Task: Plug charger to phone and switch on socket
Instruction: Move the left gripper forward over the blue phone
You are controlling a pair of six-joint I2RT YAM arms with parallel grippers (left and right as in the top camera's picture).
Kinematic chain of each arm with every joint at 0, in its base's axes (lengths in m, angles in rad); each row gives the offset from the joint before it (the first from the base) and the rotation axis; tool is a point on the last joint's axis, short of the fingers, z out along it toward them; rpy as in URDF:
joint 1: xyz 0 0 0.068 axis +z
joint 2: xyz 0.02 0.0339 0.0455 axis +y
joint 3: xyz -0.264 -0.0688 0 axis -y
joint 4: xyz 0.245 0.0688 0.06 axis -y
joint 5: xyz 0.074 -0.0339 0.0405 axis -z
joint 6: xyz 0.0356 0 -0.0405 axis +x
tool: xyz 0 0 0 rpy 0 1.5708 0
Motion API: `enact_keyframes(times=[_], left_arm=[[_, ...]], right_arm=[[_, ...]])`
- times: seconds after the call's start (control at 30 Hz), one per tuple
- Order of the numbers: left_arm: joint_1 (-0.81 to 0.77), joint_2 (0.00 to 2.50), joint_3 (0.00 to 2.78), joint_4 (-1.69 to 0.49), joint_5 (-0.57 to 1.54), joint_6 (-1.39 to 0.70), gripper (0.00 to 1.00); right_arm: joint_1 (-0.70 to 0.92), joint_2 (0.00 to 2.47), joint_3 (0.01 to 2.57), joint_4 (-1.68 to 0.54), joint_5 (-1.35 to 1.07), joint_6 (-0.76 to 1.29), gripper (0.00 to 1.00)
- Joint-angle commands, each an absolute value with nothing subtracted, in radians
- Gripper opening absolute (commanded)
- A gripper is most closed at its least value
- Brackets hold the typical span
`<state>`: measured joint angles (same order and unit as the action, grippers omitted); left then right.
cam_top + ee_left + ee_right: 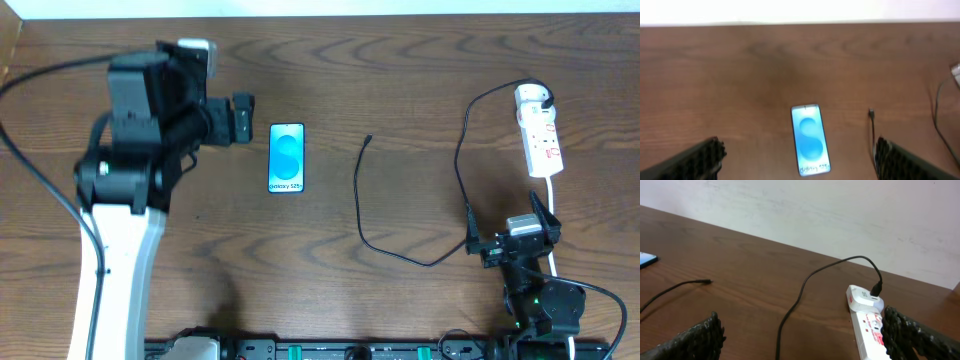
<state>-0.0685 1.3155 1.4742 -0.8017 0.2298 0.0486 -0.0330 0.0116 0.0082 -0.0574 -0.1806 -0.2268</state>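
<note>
phone point(810, 140) flat between wide-spread left fingers point(700, 159), touching neither, charger point(872, 125) tip nearby

phone point(287, 158) left of charger point(359, 205) tip, socket point(541, 135) well apart at right

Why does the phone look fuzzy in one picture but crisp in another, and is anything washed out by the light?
Left wrist view: soft all over, the phone lettering smeared, and the wall along the top blown out to white. Overhead view: sharp and evenly lit. Right wrist view: the socket is clear, the near fingers dark and blurred.
</note>
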Motion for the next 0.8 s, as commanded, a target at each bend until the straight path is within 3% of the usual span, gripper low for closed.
enact_keyframes(times=[0.0, 0.2, 0.63, 0.77], left_arm=[[-0.097, 1.412, 1.603, -0.886, 0.249, 0.041, 0.98], [-0.149, 1.555, 1.708, -1.037, 0.159, 0.041, 0.98], [-0.154, 1.703, 1.707, -1.08, 0.217, 0.022, 0.98], [-0.154, 1.758, 1.706, -1.076, 0.216, -0.122, 0.98]], right_arm=[[-0.025, 0.005, 0.005, -0.06, -0.183, -0.214, 0.99], [-0.025, 0.005, 0.005, -0.06, -0.183, -0.214, 0.99], [-0.025, 0.005, 0.006, -0.06, -0.183, -0.214, 0.99], [-0.025, 0.005, 0.005, -0.06, -0.183, -0.214, 0.99]])
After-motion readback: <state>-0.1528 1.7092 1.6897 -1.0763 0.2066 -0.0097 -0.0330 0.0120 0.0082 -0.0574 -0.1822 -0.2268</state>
